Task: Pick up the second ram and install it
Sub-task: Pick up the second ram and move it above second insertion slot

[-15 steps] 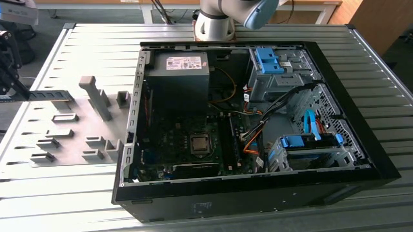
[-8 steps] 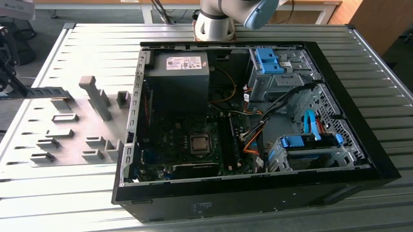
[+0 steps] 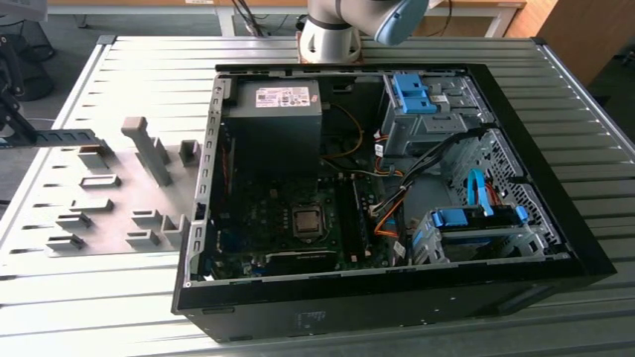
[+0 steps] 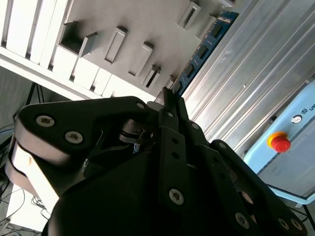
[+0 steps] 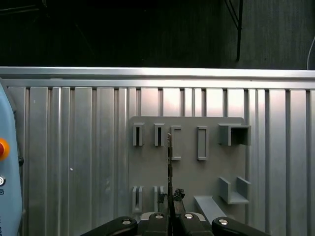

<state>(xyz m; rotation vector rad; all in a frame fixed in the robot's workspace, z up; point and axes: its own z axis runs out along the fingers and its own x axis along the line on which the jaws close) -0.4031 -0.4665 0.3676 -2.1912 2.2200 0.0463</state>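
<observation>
Your claw (image 4: 166, 98) is clamped on the second ram (image 4: 204, 46). In both wrist views its fingers close together on one end of the stick, and the rest juts straight out past them. The row of black chips faces you in the second wrist view.

The stick hangs over the grey slotted holder plate (image 5: 189, 172), which lies on the ribbed metal counter (image 5: 74, 157). You cannot tell whether its far end touches the plate.

In the exterior view, the plate sits on that view's left, just beside the open computer case (image 3: 397, 309). The motherboard (image 3: 268, 223) lies flat inside the case, with bright-blue drive clips (image 3: 412, 93) near its back. A red button (image 4: 280, 143) sits on a pale blue box off the counter's edge.
</observation>
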